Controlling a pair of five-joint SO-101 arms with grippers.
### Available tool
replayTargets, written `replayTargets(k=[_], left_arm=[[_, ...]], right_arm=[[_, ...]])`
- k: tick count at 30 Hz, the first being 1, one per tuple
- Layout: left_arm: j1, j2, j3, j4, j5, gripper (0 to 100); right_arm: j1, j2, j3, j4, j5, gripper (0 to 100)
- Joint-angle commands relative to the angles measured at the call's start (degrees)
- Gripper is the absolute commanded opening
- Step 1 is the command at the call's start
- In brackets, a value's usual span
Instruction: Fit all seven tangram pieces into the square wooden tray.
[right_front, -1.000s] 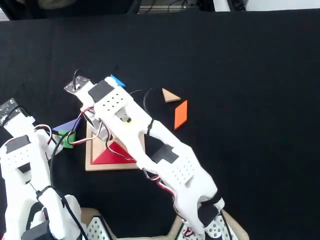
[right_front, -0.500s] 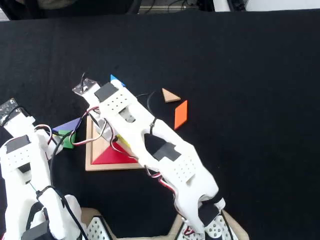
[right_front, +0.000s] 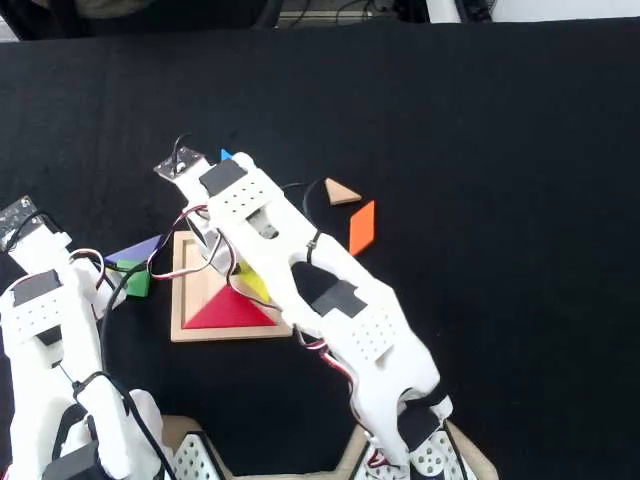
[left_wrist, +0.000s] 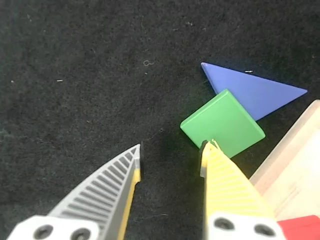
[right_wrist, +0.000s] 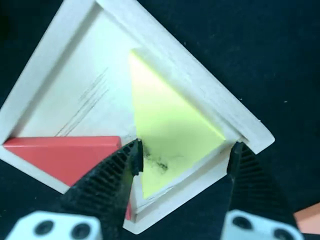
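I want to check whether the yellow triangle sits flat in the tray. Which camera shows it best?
The right wrist view: the yellow triangle lies almost fully exposed in the tray, between the right gripper's open fingers. In the high view the right arm covers it, leaving a sliver. The left wrist view catches the tray's corner instead.

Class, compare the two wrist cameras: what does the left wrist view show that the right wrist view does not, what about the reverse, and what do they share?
Left wrist, not right: the green square touching the blue triangle, just ahead of the open left hand. Right wrist, not left: the yellow triangle lying flat below the open right hand. Both: the wooden tray and the red triangle.
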Motion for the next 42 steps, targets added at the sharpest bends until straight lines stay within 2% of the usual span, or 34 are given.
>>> replayTargets(k=[1,10,27,39,42], left_arm=[[0.66,0.00,-2.59,-0.88,0.35,20],[0.66,0.00,-2.68,-0.88,0.35,20],[0.66,0.00,-2.68,-0.88,0.35,20],[0.66,0.00,-2.68,-0.88,0.35,20],[0.66,0.00,-2.59,-0.88,0.35,20]], right_arm=[[0.88,0.13,0.13,-0.62,-0.09,27.3],[-2.64,6.11,-3.47,-0.26,-0.53,27.3],[-1.58,7.52,-6.55,-0.35,-0.09,27.0],[-1.58,9.71,-7.08,-1.41,0.00,2.5],[-1.58,9.71,-7.08,-1.41,-0.09,2.1]])
